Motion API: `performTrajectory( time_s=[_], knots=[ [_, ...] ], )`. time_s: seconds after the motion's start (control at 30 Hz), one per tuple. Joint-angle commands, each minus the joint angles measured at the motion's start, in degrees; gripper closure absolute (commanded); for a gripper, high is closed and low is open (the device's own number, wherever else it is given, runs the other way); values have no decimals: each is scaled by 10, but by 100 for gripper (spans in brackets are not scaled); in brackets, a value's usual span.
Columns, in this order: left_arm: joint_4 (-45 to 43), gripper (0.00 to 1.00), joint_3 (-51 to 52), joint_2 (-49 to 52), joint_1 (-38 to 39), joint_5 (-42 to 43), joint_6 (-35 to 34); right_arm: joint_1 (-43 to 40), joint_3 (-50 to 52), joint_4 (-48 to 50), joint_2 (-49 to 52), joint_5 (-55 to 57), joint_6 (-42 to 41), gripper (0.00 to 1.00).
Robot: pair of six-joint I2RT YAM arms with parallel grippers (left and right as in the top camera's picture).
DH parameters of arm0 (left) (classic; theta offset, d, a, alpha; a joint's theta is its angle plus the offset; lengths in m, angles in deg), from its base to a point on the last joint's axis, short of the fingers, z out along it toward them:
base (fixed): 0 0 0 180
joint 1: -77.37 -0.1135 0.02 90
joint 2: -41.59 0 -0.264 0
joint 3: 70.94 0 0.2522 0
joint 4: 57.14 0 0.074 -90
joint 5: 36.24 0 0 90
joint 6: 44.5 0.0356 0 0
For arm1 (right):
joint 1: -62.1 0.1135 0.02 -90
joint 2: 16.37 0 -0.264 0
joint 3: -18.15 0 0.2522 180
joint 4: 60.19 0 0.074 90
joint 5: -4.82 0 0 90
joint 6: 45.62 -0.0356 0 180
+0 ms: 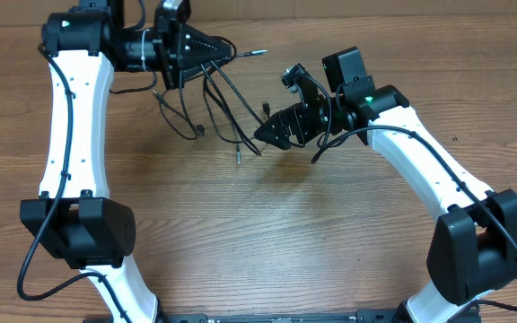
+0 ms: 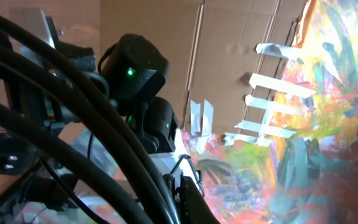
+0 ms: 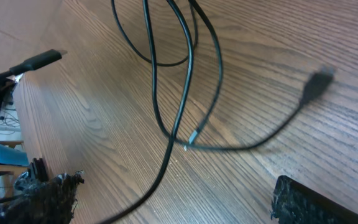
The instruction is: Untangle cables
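Several thin black cables (image 1: 226, 93) hang in a tangle from my left gripper (image 1: 228, 47), which is raised at the back of the table and shut on them. One plug tip (image 1: 257, 52) sticks out to its right. In the left wrist view the cables (image 2: 104, 155) cross thickly in front of the shut left gripper (image 2: 180, 188). My right gripper (image 1: 263, 135) stands open low beside the hanging loops. In the right wrist view a cable (image 3: 166, 155) runs between the open fingers (image 3: 45, 199) without touching them, and a dark plug (image 3: 319, 82) floats above the wood.
The wooden table (image 1: 267, 233) stretches toward the front between both arm bases. A cardboard wall (image 2: 229, 56) with a colourful sheet (image 2: 328, 124) stands behind. A silver cable tip (image 1: 239, 158) hangs above the wood at the bundle's lower end.
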Motion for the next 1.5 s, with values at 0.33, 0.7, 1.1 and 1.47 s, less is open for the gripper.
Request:
performTrajectory(
  time_s=[0.33,0.7,1.1,1.47],
  knots=[
    [-5,96,-9,-25,23,22,-31,24,4,22,2,-8,2,0],
    [-18,96,-9,-25,24,23,-20,17,4,125,2,74,-301,0],
    [-24,96,-9,-25,24,23,-20,15,4,30,2,349,-328,0],
    [-33,96,-9,-25,24,23,-30,32,4,23,2,180,-252,0]
  ],
)
